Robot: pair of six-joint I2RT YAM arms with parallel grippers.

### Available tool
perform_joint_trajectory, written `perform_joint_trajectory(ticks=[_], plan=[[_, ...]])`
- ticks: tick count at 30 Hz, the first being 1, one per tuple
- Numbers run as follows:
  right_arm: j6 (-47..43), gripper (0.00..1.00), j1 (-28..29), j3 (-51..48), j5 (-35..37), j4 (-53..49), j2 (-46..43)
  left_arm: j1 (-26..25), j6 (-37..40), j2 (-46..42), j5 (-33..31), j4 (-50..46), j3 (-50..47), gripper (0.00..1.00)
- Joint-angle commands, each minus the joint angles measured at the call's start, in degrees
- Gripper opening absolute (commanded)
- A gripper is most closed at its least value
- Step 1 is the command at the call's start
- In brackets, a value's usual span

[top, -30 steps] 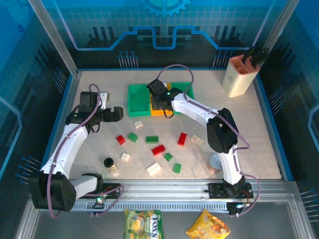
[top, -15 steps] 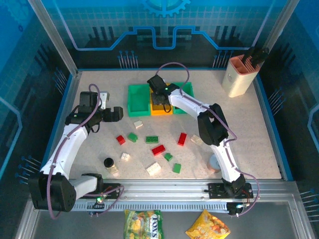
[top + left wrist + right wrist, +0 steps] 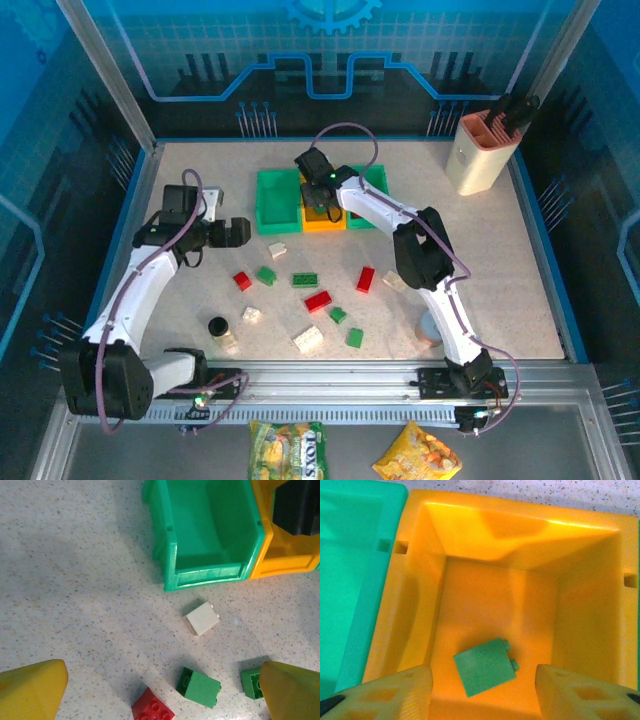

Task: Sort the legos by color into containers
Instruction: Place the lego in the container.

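– One green brick (image 3: pixel 485 666) is lying flat on the floor of the orange-yellow bin (image 3: pixel 405 605), toward its 6 o'clock wall on the right wrist cam. The right gripper (image 3: pixel 482 692) hangs right over it. Its fingers (image 3: pixel 395 695) are spread wider than the brick and not touching it, so nothing's gripped.

– Yep. From the top cam that bin is squeezed between two others, the left green bin (image 3: pixel 278 200) at its 9 o'clock and the right green bin (image 3: pixel 375 178) at its 3.

– And the loose legos (image 3: pixel 318 300)?

– About a dozen red, green and cream ones are scattered mid-table (image 3: pixel 520 290), at 6 o'clock of the bins. A cream brick (image 3: pixel 202 618) sits near the left green bin's 6 o'clock edge, not touching it. Further toward 6 there's a red brick (image 3: pixel 152 711) with a small green brick (image 3: pixel 198 686) just beside it at its 2 o'clock.

– Left arm?

– The left gripper (image 3: pixel 238 232) hovers at about 9 o'clock of that cream brick with its jaws wide apart, holding nothing.

– Other clutter?

– A black-capped jar (image 3: pixel 217 326) sits at 8 o'clock of the scatter. A tin can (image 3: pixel 427 325) at 4 o'clock is partly hidden by the right arm. The beige holder (image 3: pixel 478 155) stands in the table's 1 o'clock corner, and two snack bags (image 3: pixel 287 440) lie off the table at 6.
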Motion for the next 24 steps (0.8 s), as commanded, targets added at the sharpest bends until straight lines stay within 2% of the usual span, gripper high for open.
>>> perform_joint_trajectory(ticks=[1,12,19,24], plan=[[-0.64,0.58,-0.47,1.01,-0.21,-1.84,-3.10,0.18,-1.30,1.62,4.63,-2.03,2.33,0.99],[0.54,0.58,-0.21,-7.97,-2.28,-0.64,-12.87,-1.78,-10.24,7.80,0.68,-7.39,7.37,0.94],[1.12,0.58,-0.38,-18.05,-1.89,2.32,-21.46,-7.21,-12.15,10.13,-1.66,-8.64,9.29,0.89],[2.33,0.59,-0.99,-24.89,-1.61,3.33,-26.25,-11.90,-12.04,13.09,-5.85,-6.90,8.86,0.87]])
